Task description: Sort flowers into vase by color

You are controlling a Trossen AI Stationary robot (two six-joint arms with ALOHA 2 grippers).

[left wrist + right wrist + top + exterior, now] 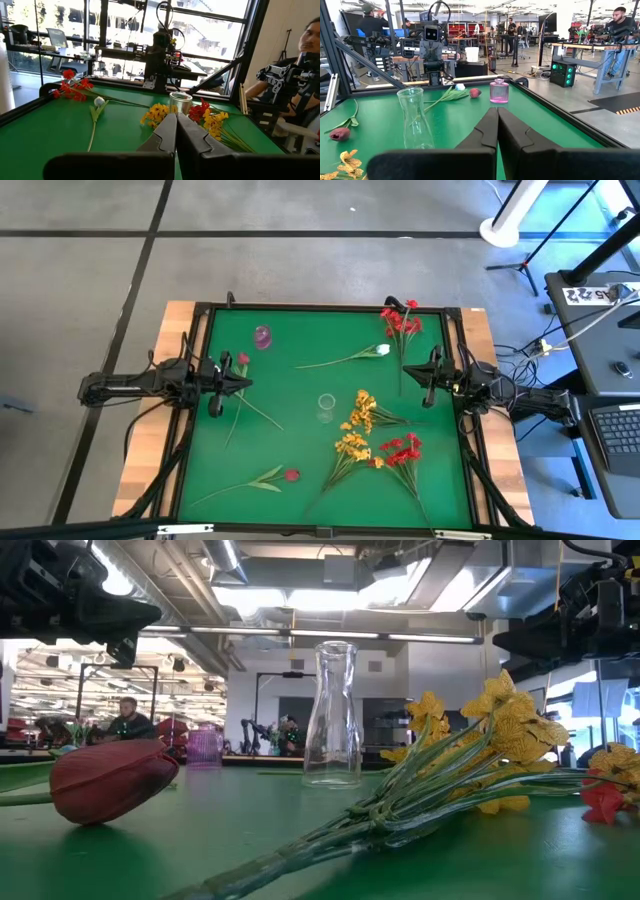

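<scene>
The left gripper (244, 384) hangs over the left side of the green table (300, 410), its fingers (165, 132) pressed together on nothing. The right gripper (404, 367) sits opposite over the right side, fingers (487, 130) likewise clenched and empty (the two arms face each other across the mat).

Just beside the left gripper lies a dark pink-red bud (242, 359), its stem running down and away under the arm. A small pink vase (262, 336) stands near the far edge, beyond that bud. Near the right gripper, a red cluster (402, 323) lies at the far right corner, and a white bloom (382, 351) lies just inside it, stem pointing toward the table's middle.

The clear glass vase (326, 405) stands upright near the centre, holding no flowers. Just to its right lie two yellow-orange clusters (358, 425), one above the other, the upper one's stems trailing to the right and the lower one's toward the near edge. A second red cluster (401, 450) lies beside them, toward the right. Another dark bud (291, 475) rests near the front edge, well apart from both grippers; in the low view it lies large in the foreground, left of the clear vase.
</scene>
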